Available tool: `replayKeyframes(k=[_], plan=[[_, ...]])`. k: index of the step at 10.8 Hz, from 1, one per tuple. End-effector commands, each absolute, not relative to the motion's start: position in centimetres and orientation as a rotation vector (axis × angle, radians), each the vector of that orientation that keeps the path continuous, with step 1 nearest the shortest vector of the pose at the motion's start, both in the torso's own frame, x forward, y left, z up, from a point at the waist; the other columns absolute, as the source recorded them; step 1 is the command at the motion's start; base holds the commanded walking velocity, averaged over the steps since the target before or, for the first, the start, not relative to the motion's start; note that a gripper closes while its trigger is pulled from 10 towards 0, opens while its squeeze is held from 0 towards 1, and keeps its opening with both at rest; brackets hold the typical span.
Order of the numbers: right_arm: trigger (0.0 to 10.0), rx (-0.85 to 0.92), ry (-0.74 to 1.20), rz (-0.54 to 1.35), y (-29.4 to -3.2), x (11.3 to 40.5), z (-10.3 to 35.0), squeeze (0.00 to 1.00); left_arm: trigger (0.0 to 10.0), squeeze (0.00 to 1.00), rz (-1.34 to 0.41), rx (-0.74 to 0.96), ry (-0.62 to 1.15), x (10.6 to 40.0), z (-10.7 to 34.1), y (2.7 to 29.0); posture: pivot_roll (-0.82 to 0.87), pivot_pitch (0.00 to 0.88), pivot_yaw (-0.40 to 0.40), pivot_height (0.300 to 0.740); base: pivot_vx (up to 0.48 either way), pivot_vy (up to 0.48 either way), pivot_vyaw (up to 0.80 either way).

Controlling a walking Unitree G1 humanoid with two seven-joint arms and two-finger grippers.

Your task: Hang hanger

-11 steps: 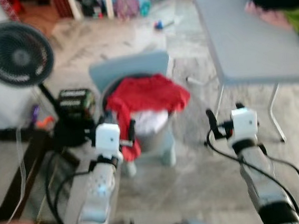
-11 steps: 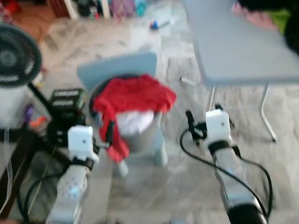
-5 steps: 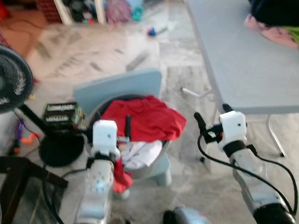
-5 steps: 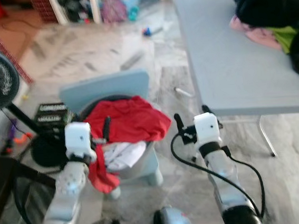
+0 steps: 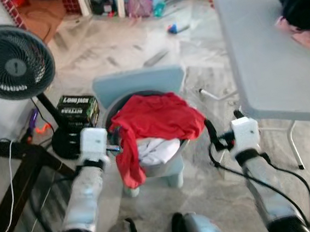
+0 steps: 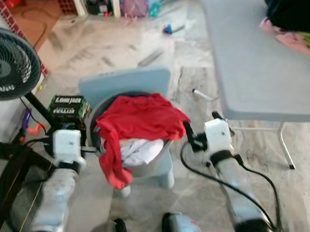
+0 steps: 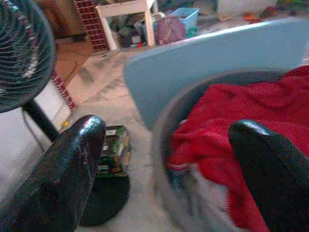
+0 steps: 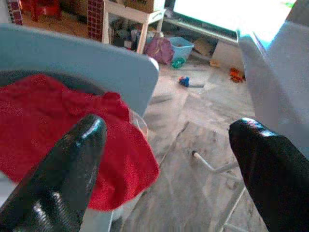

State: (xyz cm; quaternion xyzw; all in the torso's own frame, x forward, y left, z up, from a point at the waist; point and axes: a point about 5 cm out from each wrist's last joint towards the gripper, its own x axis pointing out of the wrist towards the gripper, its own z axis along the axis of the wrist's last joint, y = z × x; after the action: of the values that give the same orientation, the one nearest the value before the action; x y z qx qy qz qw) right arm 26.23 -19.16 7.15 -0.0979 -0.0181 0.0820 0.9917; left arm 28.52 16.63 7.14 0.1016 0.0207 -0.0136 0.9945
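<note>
My left gripper (image 7: 164,159) hangs with its jaws apart and empty, near the left edge of the grey basket (image 5: 168,164). My right gripper (image 8: 169,164) is likewise spread and empty, just right of that basket. A red garment (image 5: 155,118) drapes over the basket's rim on a pale blue chair (image 5: 141,84). A black fan (image 5: 12,61) stands far left; a grey table (image 5: 265,61) lies right. I cannot make out any hanger.

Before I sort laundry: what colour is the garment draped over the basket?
Red; the garment shows best in the left eye view.
</note>
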Motion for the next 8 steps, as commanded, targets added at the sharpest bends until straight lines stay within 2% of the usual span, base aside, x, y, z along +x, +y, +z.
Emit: replayKeyframes(k=[1,2,4,6,8], plan=[[10.0,-0.18,-0.036,0.182,-19.4,25.9,7.4,0.0,10.0,0.0,-0.025,0.205,0.062,28.7,6.9,16.8,-0.03,0.202,-0.051,0.74,0.0,0.0,0.0],[10.0,-0.169,-0.045,0.21,-19.3,25.6,7.6,0.0,10.0,0.0,-0.029,0.207,0.066,28.9,6.9,16.8,-0.04,0.212,-0.05,0.74,0.0,0.0,0.0],[10.0,-0.173,-0.056,0.225,-18.7,25.5,8.2,0.0,10.0,0.0,-0.066,0.209,0.079,29.4,6.7,16.4,-0.05,0.232,-0.062,0.74,0.0,0.0,0.76],[10.0,-0.164,-0.049,0.251,-18.2,25.0,8.6,0.0,10.0,0.0,-0.099,0.224,0.066,30.5,7.1,16.3,-0.06,0.275,-0.082,0.74,0.0,0.0,0.0],[10.0,-0.183,-0.039,0.259,-18.8,23.8,9.1,0.0,10.0,0.0,-0.177,0.193,0.112,31.9,6.8,15.6,-0.12,0.296,-0.096,0.74,0.0,0.0,0.0]])
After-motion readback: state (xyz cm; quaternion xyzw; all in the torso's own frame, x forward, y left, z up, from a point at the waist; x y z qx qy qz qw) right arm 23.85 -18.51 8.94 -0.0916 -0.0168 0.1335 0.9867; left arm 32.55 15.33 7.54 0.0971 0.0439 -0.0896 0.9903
